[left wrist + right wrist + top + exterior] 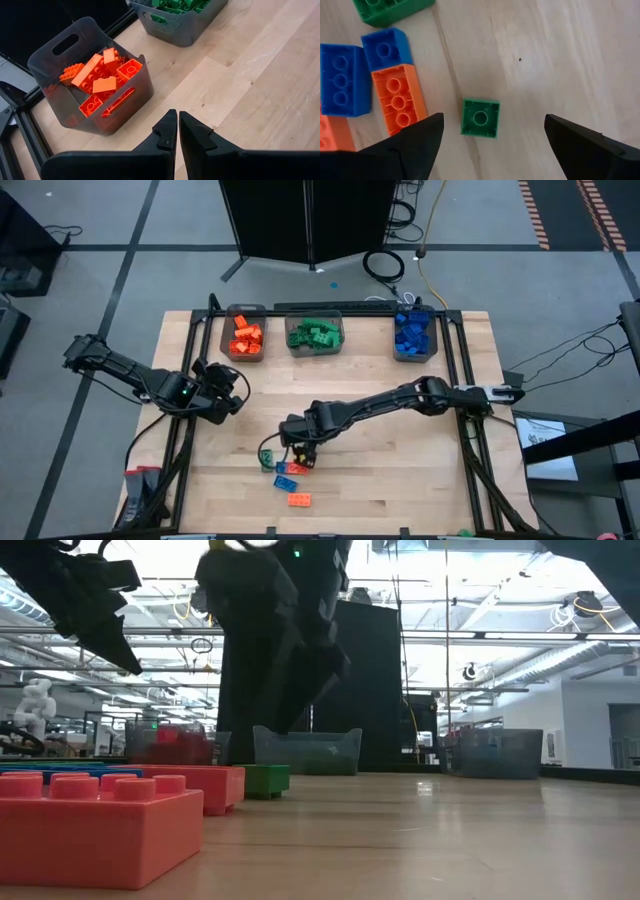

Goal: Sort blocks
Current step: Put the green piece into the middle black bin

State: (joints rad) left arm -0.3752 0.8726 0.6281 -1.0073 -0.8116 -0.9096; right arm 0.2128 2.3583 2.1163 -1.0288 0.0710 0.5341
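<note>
Right wrist view gives us a small green block (480,118) lying studs-down on the bare table (560,55), between the right gripper (490,137)'s widely parted fingers and touched by neither. Beside it lie an orange block (399,102), two blue blocks (342,80) and a larger green one (390,9), cut off at the frame edge. From above, this loose cluster sits near the table's front, partly hidden under the right gripper. At the far edge we note three bins, orange (245,335), green (315,335) and blue (411,335). The left gripper (178,131) hangs near the orange bin, fingers together, holding nothing.
</note>
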